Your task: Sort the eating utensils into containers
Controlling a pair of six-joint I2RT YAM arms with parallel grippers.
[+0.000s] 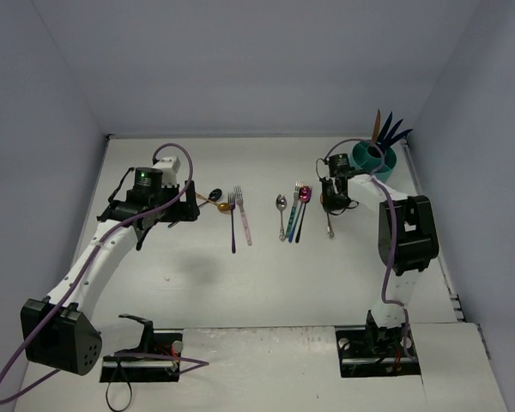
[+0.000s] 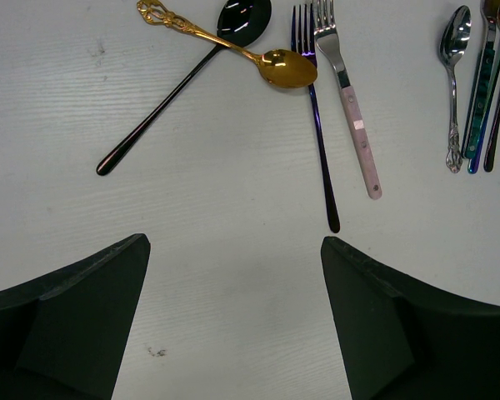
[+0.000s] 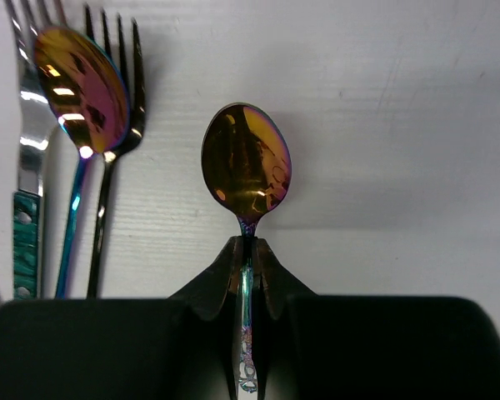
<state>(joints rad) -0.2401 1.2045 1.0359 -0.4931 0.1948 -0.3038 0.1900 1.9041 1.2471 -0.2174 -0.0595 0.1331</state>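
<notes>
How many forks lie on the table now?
4. A dark blue fork and a pink-handled fork lie side by side left of centre; a teal-handled fork and a black fork lie right of centre. Utensils standing in the cup may include more.

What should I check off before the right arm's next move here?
1. Right jaws shut on the iridescent spoon, at its neck: ok.
2. Spoon centred between the jaws: ok.
3. Spoon lifted off the table: cannot tell.
4. Black fork beside it clear of the grip: ok.
5. Teal caddy upright: ok.
6. Left jaws open, holding nothing: ok.
</notes>
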